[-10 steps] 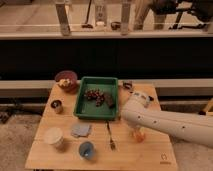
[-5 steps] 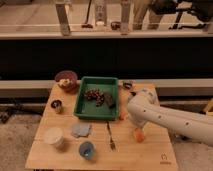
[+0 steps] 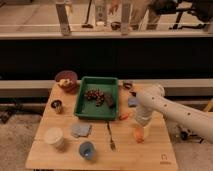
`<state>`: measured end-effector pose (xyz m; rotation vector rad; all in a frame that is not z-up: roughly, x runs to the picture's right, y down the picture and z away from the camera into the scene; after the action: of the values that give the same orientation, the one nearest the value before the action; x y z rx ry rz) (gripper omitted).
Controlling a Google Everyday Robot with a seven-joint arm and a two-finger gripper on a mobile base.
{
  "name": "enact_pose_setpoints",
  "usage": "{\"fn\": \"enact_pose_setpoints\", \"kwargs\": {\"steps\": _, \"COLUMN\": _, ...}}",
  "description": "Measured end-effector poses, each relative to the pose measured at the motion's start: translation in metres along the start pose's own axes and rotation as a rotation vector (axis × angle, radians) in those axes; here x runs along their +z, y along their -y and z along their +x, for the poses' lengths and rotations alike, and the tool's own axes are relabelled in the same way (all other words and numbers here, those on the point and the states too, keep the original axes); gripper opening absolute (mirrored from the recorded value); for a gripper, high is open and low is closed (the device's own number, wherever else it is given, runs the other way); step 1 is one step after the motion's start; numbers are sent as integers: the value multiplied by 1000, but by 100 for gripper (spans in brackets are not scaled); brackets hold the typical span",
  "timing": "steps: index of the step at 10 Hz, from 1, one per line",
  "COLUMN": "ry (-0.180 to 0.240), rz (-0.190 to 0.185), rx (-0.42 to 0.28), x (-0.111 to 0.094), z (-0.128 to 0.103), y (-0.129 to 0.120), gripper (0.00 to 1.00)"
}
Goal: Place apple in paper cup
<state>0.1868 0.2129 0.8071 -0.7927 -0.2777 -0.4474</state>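
The apple (image 3: 138, 134) sat toward the tabletop's right edge, well apart from the paper cup (image 3: 54, 136) near the front-left corner. The gripper (image 3: 142, 124) hung just above the apple, and we could not tell its state. We judged the carry and drop not yet done.

Gripper (image 3: 141, 125) at counter (image 3: 150, 157) right side, just by apple (image 3: 137, 134). Btwn it & paper cup (image 3: 54, 136): fork (image 3: 110, 136), grey cloth (image 3: 80, 130), blue cup (image 3: 87, 149). Green tray (image 3: 80, 102) blocks rear.

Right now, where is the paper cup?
Camera view: the paper cup stands front left on the table, beside the grey cloth and blue cup; the gripper is at the right, by the apple.
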Motion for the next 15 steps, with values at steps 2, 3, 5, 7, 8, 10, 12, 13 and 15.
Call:
{"fn": "enact_pose_setpoints", "kwargs": {"steps": 2, "ry": -42, "rz": -33, "rx": 55, "x": 2, "z": 4, "y": -5, "gripper": 80}}
{"fn": "enact_pose_setpoints", "kwargs": {"steps": 3, "ry": -56, "rz": -46, "rx": 66, "x": 1, "z": 4, "y": -6, "gripper": 80}}
{"fn": "enact_pose_setpoints", "kwargs": {"steps": 5, "ry": -64, "rz": -75, "rx": 88, "x": 3, "z": 6, "y": -9, "gripper": 80}}
{"fn": "enact_pose_setpoints", "kwargs": {"steps": 7, "ry": -58, "rz": -94, "rx": 99, "x": 5, "z": 5, "y": -8, "gripper": 80}}
{"fn": "enact_pose_setpoints", "kwargs": {"steps": 8, "ry": -52, "rz": -104, "rx": 110, "x": 6, "z": 7, "y": -9, "gripper": 80}}
{"fn": "enact_pose_setpoints", "kwargs": {"steps": 10, "ry": -14, "rz": -106, "rx": 124, "x": 10, "z": 6, "y": -9, "gripper": 80}}
{"fn": "enact_pose_setpoints", "kwargs": {"steps": 12, "ry": 106, "rz": -75, "rx": 132, "x": 16, "z": 2, "y": -10, "gripper": 80}}
{"fn": "enact_pose_setpoints", "kwargs": {"steps": 13, "ry": 124, "rz": -52, "rx": 131, "x": 16, "z": -3, "y": -9, "gripper": 80}}
{"fn": "enact_pose_setpoints", "kwargs": {"steps": 15, "ry": 145, "rz": -11, "rx": 134, "x": 14, "z": -8, "y": -9, "gripper": 80}}
